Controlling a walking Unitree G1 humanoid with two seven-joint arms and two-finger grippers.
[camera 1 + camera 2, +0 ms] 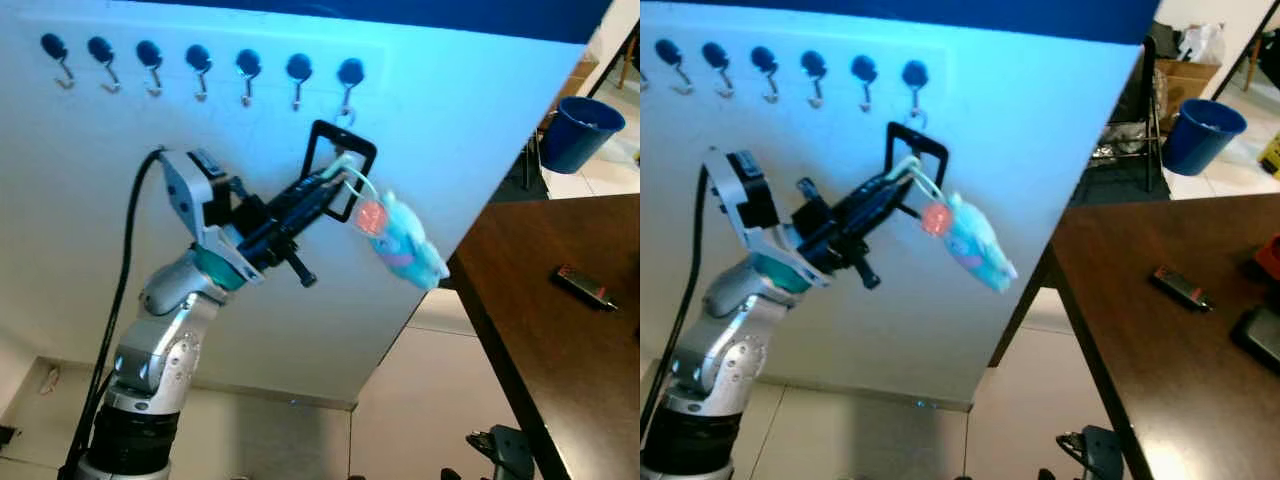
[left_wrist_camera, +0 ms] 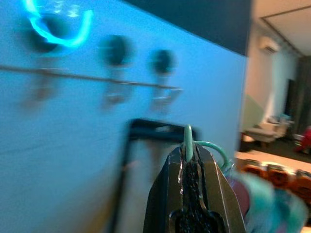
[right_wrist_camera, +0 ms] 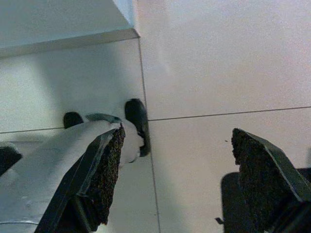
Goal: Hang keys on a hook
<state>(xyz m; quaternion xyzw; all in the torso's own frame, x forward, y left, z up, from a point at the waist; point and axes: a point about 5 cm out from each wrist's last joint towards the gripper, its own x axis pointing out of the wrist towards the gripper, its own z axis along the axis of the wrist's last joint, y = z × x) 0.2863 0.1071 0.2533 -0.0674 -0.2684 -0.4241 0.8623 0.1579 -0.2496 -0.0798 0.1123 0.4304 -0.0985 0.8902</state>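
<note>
In the upper left of the frame a row of hooks (image 1: 200, 72) runs along the pale wall. Below it, at centre left, the left tool (image 1: 335, 182) is closed on the thin green ring (image 2: 188, 141) of the keys. A black rectangular frame (image 1: 338, 160) hangs on the rightmost hook (image 1: 347, 100), and a pale blue plush charm (image 1: 405, 245) hangs down to the right of the tool.

I think the ring may slide past the small hook tip, because the swinging charm pulls the bunch sideways; then the keys fall when the tool opens.

On the right a dark brown desk (image 1: 540, 330) carries a small black device (image 1: 583, 286), and a blue bucket (image 1: 582, 132) stands in the upper right. The black frame stands in the way of the hook. The right tool (image 3: 175, 174) hangs open over the tiled floor (image 3: 218, 58).
</note>
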